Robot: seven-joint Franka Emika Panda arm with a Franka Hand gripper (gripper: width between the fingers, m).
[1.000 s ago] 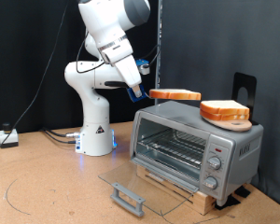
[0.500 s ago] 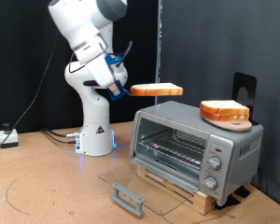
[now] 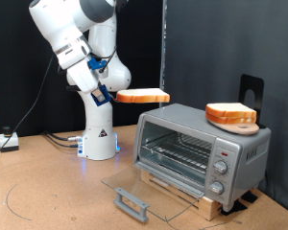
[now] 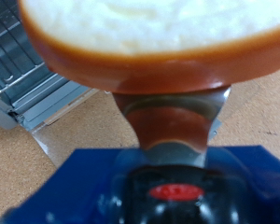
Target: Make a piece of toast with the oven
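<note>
While the arm hangs over the exterior view's left part, the gripper (image 3: pixel 108 94) is closed on a spatula that carries the toast (image 3: pixel 142 97) and holds it flat in the air, above the table (image 3: pixel 48 182) and just to the left of the oven (image 3: pixel 200 149), a little higher than its roof. In the wrist view the spatula's metal blade reaches under the toast (image 4: pixel 149 28), with the oven (image 4: pixel 23 70) rack visible beyond. The oven door (image 3: pixel 144 187) lies open on the table, with its handle (image 3: pixel 131 202) at the front, and the rack inside looks empty. A stack (image 3: pixel 230 114) of slices rests on the oven roof at the right. The slice is probably light and rather soft, so it may bend or tear if it is squeezed hard; it seems best carried from below on the spatula, as it is now, and level, so it does not sag.
</note>
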